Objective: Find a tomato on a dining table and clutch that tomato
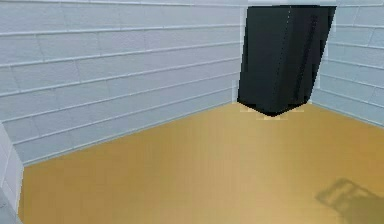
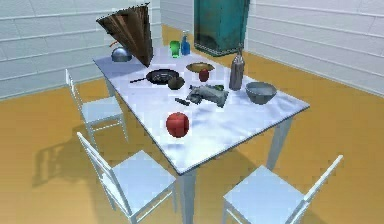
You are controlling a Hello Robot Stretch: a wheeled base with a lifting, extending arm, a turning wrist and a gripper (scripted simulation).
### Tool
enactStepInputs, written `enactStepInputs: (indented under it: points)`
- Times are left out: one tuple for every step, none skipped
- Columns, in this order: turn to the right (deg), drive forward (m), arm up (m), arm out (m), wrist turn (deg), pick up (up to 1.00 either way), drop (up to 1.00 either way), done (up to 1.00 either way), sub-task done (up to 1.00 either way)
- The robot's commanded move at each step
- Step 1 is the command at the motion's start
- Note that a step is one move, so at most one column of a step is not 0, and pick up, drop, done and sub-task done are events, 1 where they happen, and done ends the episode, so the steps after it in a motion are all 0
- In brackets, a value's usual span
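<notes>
Brick walls [image 1: 120, 70] are meeting tan floor [image 1: 200, 170] ahead, dark cabinet [image 1: 285, 55] standing in the corner. Sideways, tomato [image 2: 178, 124] is sitting on table [image 2: 250, 120] near its close edge, apart from bowl [image 2: 261, 92]. It is looking light, smooth and easily bruised, so I'm suggesting a grip across its middle. Gripper state: cannot tell.

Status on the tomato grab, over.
Tomato on dining table, arm side view, toward its near end. Bare tabletop around it. White chair at that end, might crowd the approach.
</notes>
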Motion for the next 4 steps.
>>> enactStepInputs:
  points:
    - [0.0, 0.0, 0.38, 0.0, 0.0, 0.0, 0.0, 0.0, 0.0]
    - [0.0, 0.0, 0.0, 0.46, 0.0, 0.0, 0.0, 0.0, 0.0]
    - [0.0, 0.0, 0.0, 0.0, 45.0, 0.0, 0.0, 0.0, 0.0]
    - [0.0, 0.0, 0.0, 0.0, 45.0, 0.0, 0.0, 0.0, 0.0]
